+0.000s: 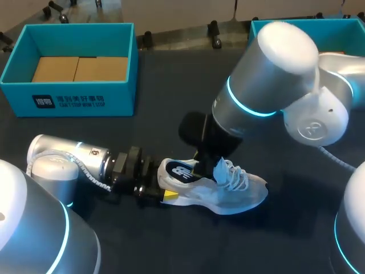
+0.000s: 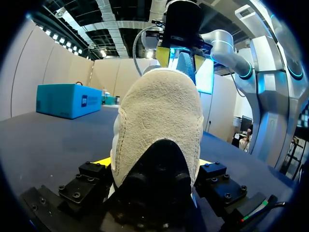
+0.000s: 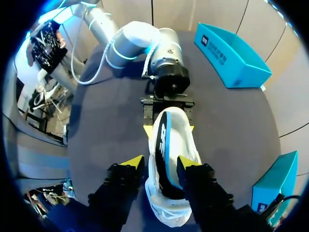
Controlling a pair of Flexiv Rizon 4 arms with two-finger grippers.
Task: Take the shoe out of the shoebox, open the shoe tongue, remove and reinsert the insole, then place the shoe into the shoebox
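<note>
Shoe (image 1: 239, 194) out on the table (image 1: 171, 91), heel pinched by our left gripper (image 1: 165, 191), right gripper (image 1: 206, 165) down over its opening.

Biggest first: our right arm (image 1: 262, 85) comes in from the right and bends steeply down, and the right gripper sits at the raised tongue (image 1: 219, 167). Whether it has hold of that tongue, we cannot tell. Our left arm (image 1: 68, 157) lies low and level along the table, and its two yellow fingers (image 2: 104, 162) press either side of the heel, a firm clamp. At the far left of the dark table sits a teal shoebox (image 1: 74, 25) with brown cardboard (image 1: 80, 68) inside. A second shoebox (image 1: 342, 34) sits far right, partly behind the right arm. Both are well apart from the shoe. The white shoe stands on its sole between the arms, toe pointing right.
</note>
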